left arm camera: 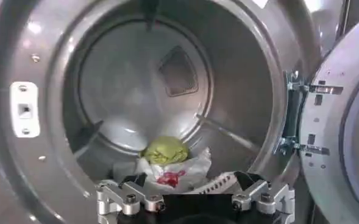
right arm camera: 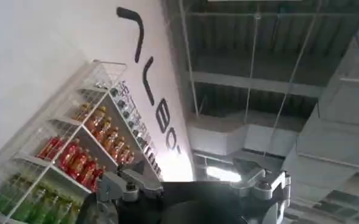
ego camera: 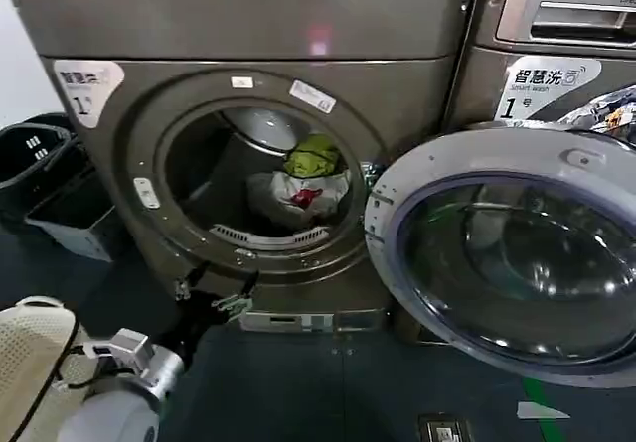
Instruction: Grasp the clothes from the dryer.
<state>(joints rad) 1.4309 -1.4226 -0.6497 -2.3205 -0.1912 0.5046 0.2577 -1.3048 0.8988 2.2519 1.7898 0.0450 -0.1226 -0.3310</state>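
The dryer (ego camera: 119, 25) is the bronze-grey machine marked 1, its round porthole open. Inside the drum lie the clothes: a yellow-green garment (ego camera: 316, 154) on top of a white-grey one with a red mark (ego camera: 298, 196). In the left wrist view the same bundle (left arm camera: 167, 159) rests at the drum's bottom front. My left gripper (ego camera: 221, 298) hangs just below and in front of the porthole's lower rim, open (left arm camera: 191, 181), nothing between its fingers, short of the clothes. My right gripper (right arm camera: 188, 178) is parked away, pointing up at a ceiling, open and empty.
The dryer's round glass door (ego camera: 507, 253) stands swung open to the right, close to my reach path. A neighbouring machine (ego camera: 556, 25) with a silver panel sits behind it. Dark baskets (ego camera: 35, 159) and a grey bin (ego camera: 75, 219) stand on the floor at left.
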